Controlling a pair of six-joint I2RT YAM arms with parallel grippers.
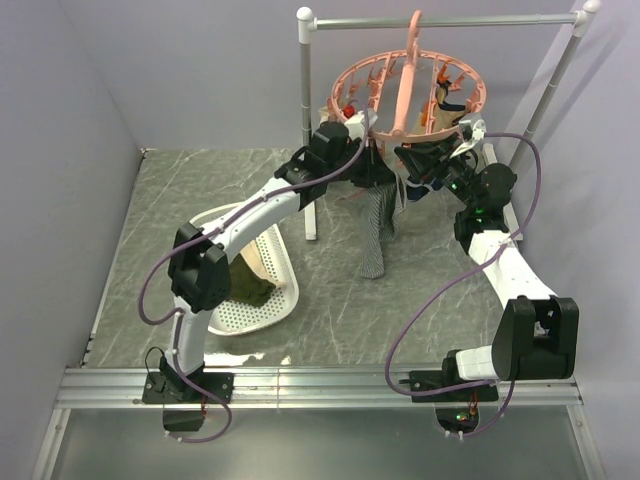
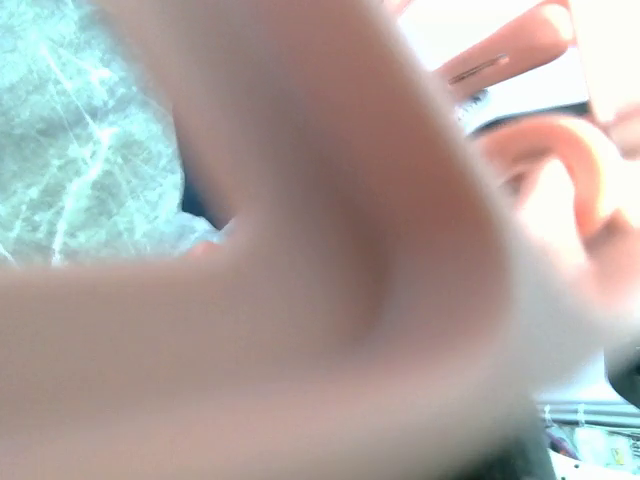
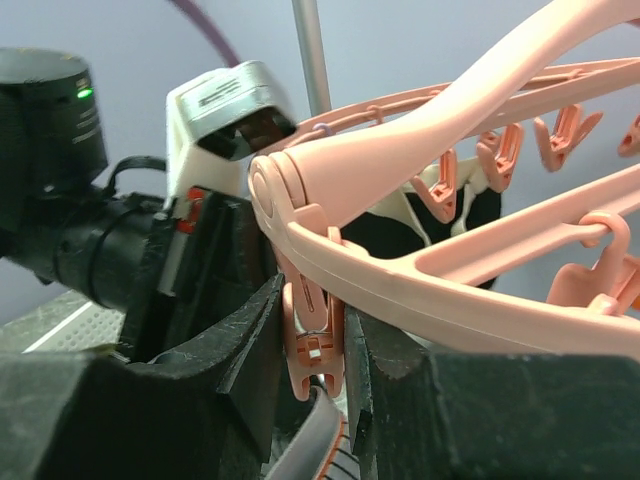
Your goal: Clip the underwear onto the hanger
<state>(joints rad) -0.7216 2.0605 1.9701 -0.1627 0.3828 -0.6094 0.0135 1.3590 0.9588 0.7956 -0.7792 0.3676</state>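
My right gripper point(image 3: 315, 305) is partly closed and pinches one clip peg point(image 3: 314, 350) of the hanger point(image 3: 420, 270). One black finger presses on each side of the peg, just under the pink ring. Below the peg, between the same fingers, a strip of the striped underwear point(image 3: 318, 450) shows. I cannot tell whether the peg's mouth has the cloth in it.

My left gripper point(image 1: 368, 168) is pressed together at the near left rim of the hanger point(image 1: 470, 95), close beside the right gripper point(image 1: 415, 162). Its own camera is filled with a blur of pink plastic point(image 2: 300, 250) right against the lens, so I cannot tell whether any fabric is caught between its fingers.

The underwear point(image 1: 377, 228) hangs as a narrow bunched length from between my two grippers, under the hanger's near rim. Its lower end reaches toward the middle of the bench point(image 1: 200, 190). Whether it touches the surface I cannot tell.

The hanger hangs by its hook from the grey rail stand point(image 1: 440, 21), over the far edge of the bench and right of its middle.

Toward the near left corner of the bench lies a white basket point(image 1: 285, 290) with an olive-green garment point(image 1: 250, 290) in it, well apart from both grippers.
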